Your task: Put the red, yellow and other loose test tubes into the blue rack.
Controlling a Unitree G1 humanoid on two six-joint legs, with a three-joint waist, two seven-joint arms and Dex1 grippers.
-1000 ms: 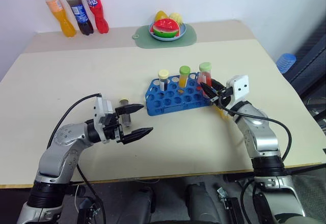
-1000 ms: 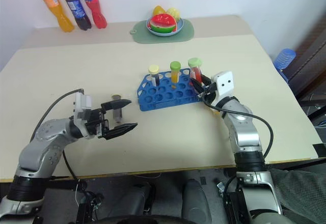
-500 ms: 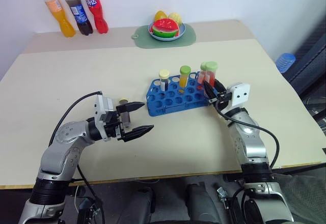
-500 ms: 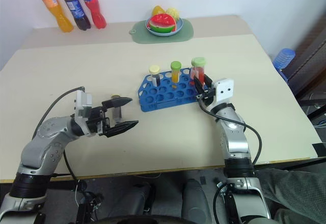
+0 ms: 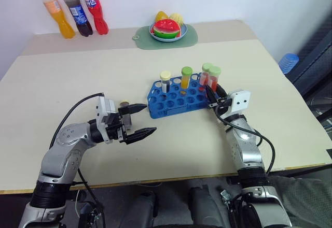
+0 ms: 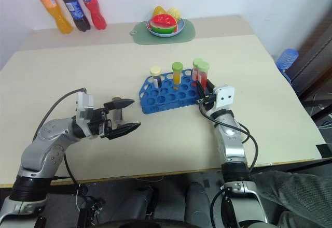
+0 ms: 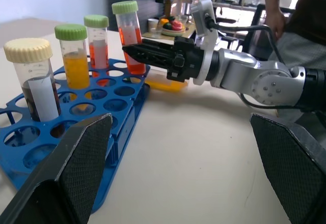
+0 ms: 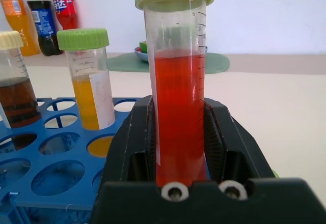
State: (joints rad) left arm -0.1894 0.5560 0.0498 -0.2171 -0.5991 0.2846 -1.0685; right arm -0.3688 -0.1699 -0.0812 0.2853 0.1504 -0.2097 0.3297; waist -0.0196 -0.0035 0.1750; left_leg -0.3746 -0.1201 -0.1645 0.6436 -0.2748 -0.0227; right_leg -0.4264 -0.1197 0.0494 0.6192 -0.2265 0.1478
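Red liquid fills the test tube [image 8: 175, 117] clamped upright in your right end effector [image 5: 212, 94], at the blue rack's [image 5: 171, 101] right end; miss the hole and it tips. Left end effector [image 5: 139, 120] gapes, empty.

- Bright, even indoor light falls from overhead on the pale beige tabletop [image 5: 104, 83]; shadows beneath things are soft and short.
- The left wrist view's black textured fingers [image 7: 66, 175] are near and blurred; its background is hazy.
- Head views are sharp.
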